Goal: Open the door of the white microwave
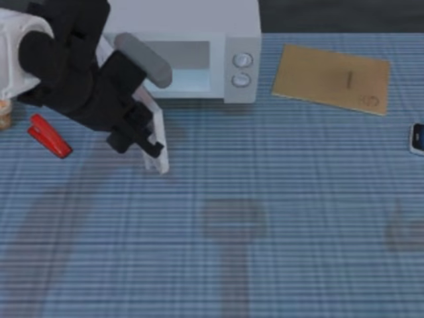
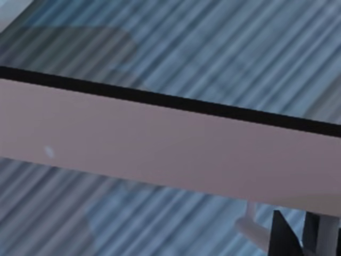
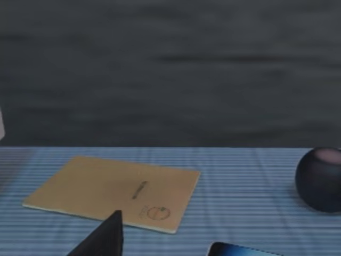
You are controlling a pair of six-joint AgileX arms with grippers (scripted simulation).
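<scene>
The white microwave (image 1: pixel 199 23) stands at the table's back, left of centre, with two silver knobs (image 1: pixel 242 69) on its front panel. Its door (image 1: pixel 159 142) is swung out toward the front, seen edge-on from above, and the cavity (image 1: pixel 189 66) is exposed. My left gripper (image 1: pixel 149 140) is at the door's free edge, shut on the slim handle. The left wrist view has the door panel (image 2: pixel 160 149) running across it, with the handle (image 2: pixel 253 230) beside the dark fingers (image 2: pixel 282 237). My right gripper is outside the top view; a dark part of it (image 3: pixel 106 240) shows in its wrist view.
A tan notebook (image 1: pixel 331 78) lies right of the microwave. A phone (image 1: pixel 417 139) sits at the right edge, and a dark sphere (image 3: pixel 319 178) beyond it. A red stapler (image 1: pixel 50 136) and a small jar (image 1: pixel 4 114) are at the left, under the left arm.
</scene>
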